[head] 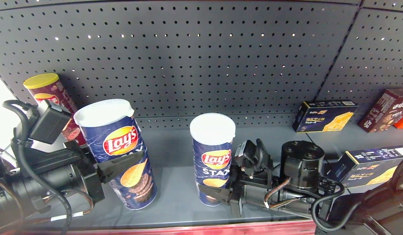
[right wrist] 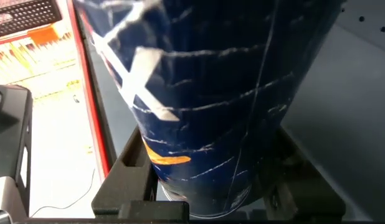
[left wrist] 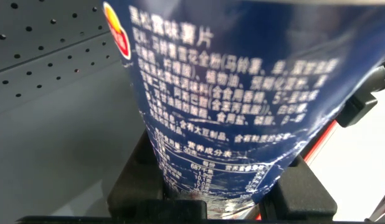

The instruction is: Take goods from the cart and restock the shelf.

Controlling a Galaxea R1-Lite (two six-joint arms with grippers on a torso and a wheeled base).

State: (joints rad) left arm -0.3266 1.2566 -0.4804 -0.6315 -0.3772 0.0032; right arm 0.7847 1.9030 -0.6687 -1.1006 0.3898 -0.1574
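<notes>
Tilted chip can (head: 121,153), blue with a white lid: found near the front-left corner of the shelf (head: 175,199), clamped about mid-height by the left gripper (head: 128,169), jaws closed on its wall. Leaned with the lid toward the shelf's left end, base on or just over the shelf, could not tell which. Upright chip can (head: 213,156) near the middle of the front edge, pinched low on the body by the right gripper (head: 213,192), jaws likewise tight around it. Judged both light, stiff yet crushable tubes with glossy, slippery skins and brittle contents; best gripped around the body near mid-height, squeezed gently, never by the lid. Farther out: maroon can (head: 51,94) in the back-left corner, yellow-fronted boxes (head: 325,116) and a red-brown box (head: 385,109) toward the right end.
</notes>
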